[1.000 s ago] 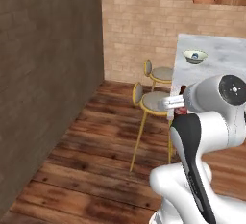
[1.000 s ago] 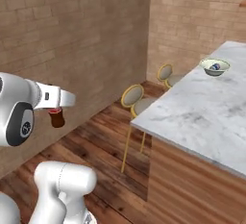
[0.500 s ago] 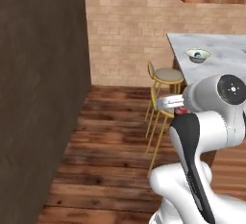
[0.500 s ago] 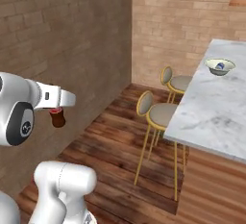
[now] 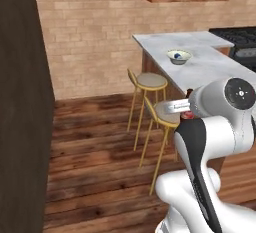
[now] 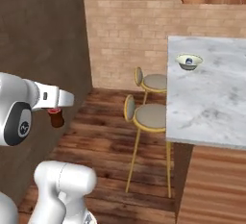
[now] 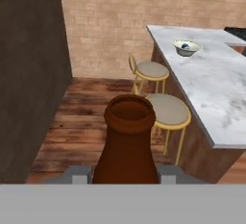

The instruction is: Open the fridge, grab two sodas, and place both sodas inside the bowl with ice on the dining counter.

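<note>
Above the wood floor [image 7: 86,122], the gripper [image 7: 125,175] is clamped on the brown soda bottle [image 7: 127,146]. The bowl [image 7: 186,47] sits well apart on the dining counter [image 7: 216,88], apparently holding a blue can.

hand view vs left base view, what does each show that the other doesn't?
Hand view alone: the open mouth and dark-brown neck of the soda bottle seen close from above, held upright between the jaws of the gripper.

Left base view alone: the white arm and the bottle's red label beside the arm's wrist.

Both: the marble dining counter, the bowl on it with something blue inside, two yellow-rimmed stools, the brick wall, the wooden floor and a dark wall on the left.
</note>
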